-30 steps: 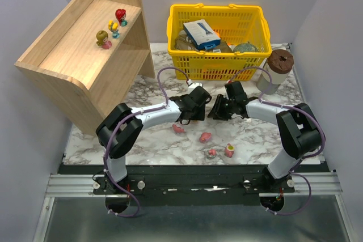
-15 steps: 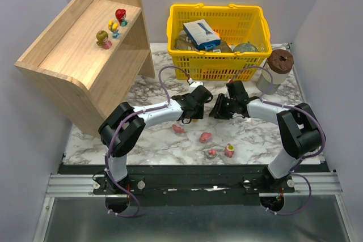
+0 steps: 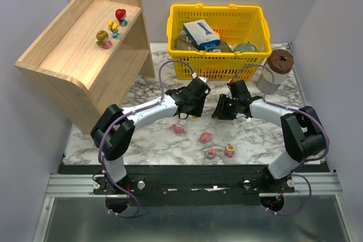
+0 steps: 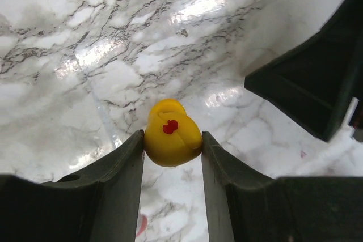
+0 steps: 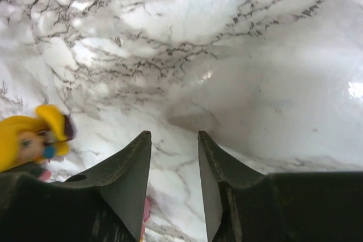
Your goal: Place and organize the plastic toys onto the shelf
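My left gripper (image 4: 172, 134) is shut on a small yellow plastic toy (image 4: 165, 147) with a red mark, held just above the marble table; from above this gripper (image 3: 190, 109) sits mid-table. My right gripper (image 5: 174, 135) stands open and empty over bare marble, just right of the left one (image 3: 222, 110). The same yellow toy (image 5: 33, 137) shows at the left of the right wrist view. Several pink and red toys (image 3: 205, 137) lie near the front edge. The wooden shelf (image 3: 68, 60) at the back left carries three toys (image 3: 114, 27) on its top tier.
A yellow shopping basket (image 3: 176, 43) full of boxes and packets stands at the back centre. A grey cup with a brown lid (image 3: 276, 67) stands to its right. Purple cables loop over both arms.
The left gripper has closed on the yellow toy and lifted it slightly. The right gripper has shifted a little to the right and opened slightly.
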`<move>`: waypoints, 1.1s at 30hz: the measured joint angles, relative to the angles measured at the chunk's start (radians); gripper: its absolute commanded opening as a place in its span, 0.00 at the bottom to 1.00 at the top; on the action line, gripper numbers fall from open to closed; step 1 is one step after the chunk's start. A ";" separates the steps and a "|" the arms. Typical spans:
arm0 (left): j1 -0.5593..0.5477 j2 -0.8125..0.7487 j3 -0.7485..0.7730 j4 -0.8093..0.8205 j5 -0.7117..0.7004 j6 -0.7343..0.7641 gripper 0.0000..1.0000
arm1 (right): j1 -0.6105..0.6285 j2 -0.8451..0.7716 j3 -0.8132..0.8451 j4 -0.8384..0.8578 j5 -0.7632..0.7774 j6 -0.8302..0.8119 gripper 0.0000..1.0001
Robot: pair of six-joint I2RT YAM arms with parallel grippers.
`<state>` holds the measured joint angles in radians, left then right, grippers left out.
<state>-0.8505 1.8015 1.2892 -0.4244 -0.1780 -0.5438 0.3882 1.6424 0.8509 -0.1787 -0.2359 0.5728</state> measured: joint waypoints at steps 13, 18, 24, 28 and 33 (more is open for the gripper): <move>0.104 -0.225 0.386 -0.335 0.235 0.261 0.00 | -0.004 -0.291 0.048 -0.112 -0.099 -0.119 0.71; 0.130 -0.275 0.517 -0.472 0.280 0.325 0.00 | -0.004 -0.426 0.092 -0.105 -0.203 -0.223 0.83; 0.156 -0.348 0.553 -0.526 0.386 0.350 0.00 | 0.074 -0.586 0.105 0.006 -0.341 -0.333 0.89; 0.155 -0.405 0.528 -0.515 0.489 0.349 0.00 | 0.161 -0.605 0.151 0.042 -0.367 -0.423 0.90; 0.155 -0.453 0.475 -0.482 0.581 0.348 0.00 | 0.204 -0.606 0.180 0.089 -0.364 -0.497 0.89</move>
<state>-0.6952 1.3483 1.7638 -0.9066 0.4030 -0.1959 0.5919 1.0367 1.0313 -0.0895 -0.6003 0.0761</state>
